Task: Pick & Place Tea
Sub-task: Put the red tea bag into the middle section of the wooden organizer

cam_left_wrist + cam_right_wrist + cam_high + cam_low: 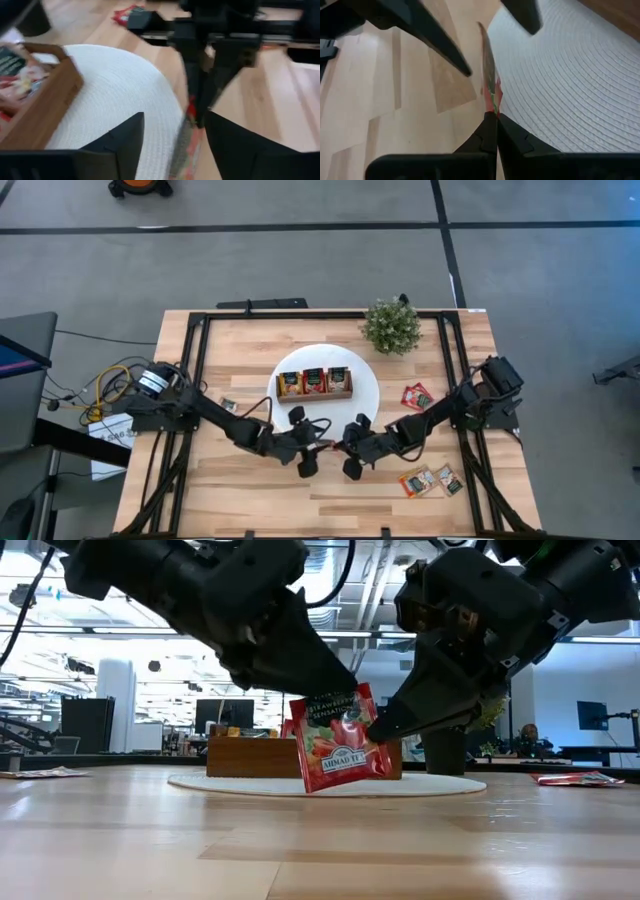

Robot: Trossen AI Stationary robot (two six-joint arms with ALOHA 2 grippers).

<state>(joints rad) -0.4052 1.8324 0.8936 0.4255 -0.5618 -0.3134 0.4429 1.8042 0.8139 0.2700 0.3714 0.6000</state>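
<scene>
A red tea sachet (pixel 338 745) hangs over the table just in front of the white disc (pixel 364 402), between my two grippers. My right gripper (pixel 492 122) is shut on it. My left gripper (pixel 175 142) is open; its fingers stand on either side of the sachet's other end, with gaps showing in both wrist views. On the disc stands a wooden box (pixel 314 383) with more tea sachets upright in its compartments. My right gripper pinches the red sachet by its edge (pixel 491 107) between the free ends of its two fingers. It comes from the table's right, slanting down. The sachet stands on edge, tilted, and hangs clear of the table.
A small green plant (pixel 392 326) stands at the far right of the table. Loose sachets lie to the right of the disc (pixel 417 396) and near the front right (pixel 431 480). Bare wood lies in front of the grippers.
</scene>
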